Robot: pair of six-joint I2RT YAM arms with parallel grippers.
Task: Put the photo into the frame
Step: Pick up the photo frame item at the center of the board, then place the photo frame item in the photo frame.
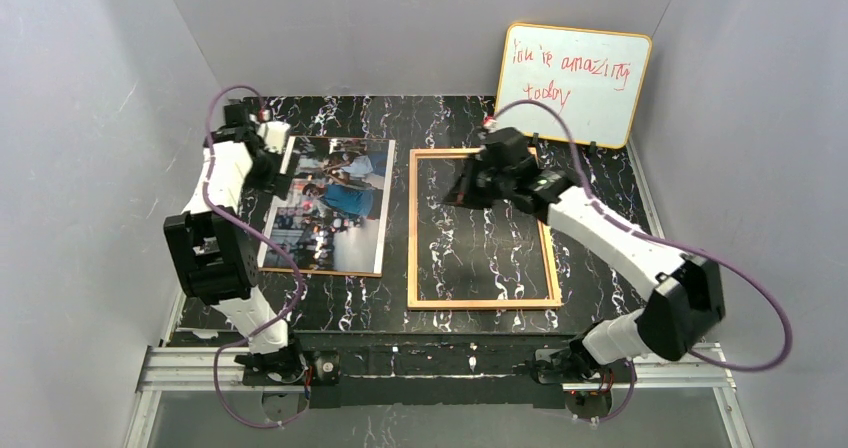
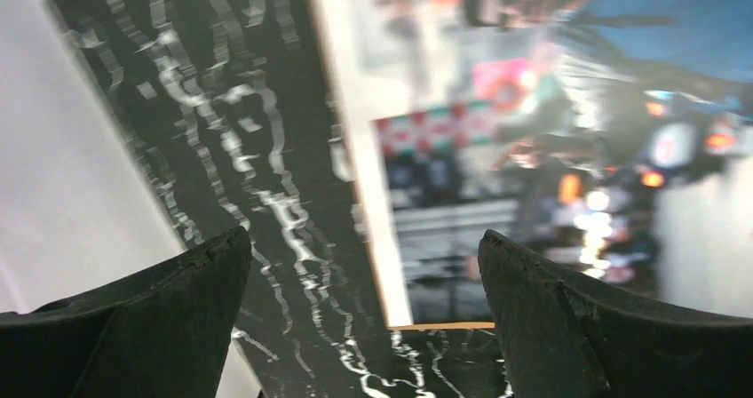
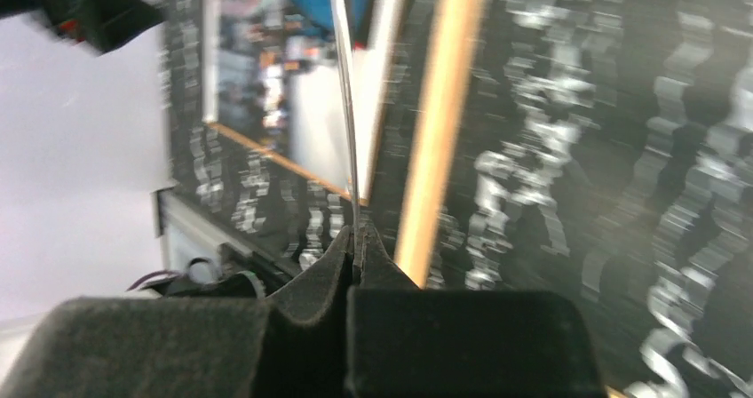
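Observation:
The photo (image 1: 335, 203) lies face up on the left of the black marble table (image 1: 450, 118), with a thin orange-brown edge showing under its border. My left gripper (image 1: 281, 172) hovers open over the photo's left edge. In the left wrist view the gripper (image 2: 363, 235) straddles that edge of the photo (image 2: 533, 149) with nothing between its fingers. The light-orange wooden frame (image 1: 412, 228) lies flat at the centre. My right gripper (image 1: 456, 195) is over the frame's far part. In the right wrist view the gripper (image 3: 357, 234) is shut on a thin clear pane (image 3: 344, 105) seen edge-on beside the frame's rail (image 3: 439, 131).
A whiteboard (image 1: 575, 83) with red handwriting leans against the back wall at the far right. Grey walls close in the table on the left, back and right. The arm bases sit on a metal rail (image 1: 440, 363) at the near edge.

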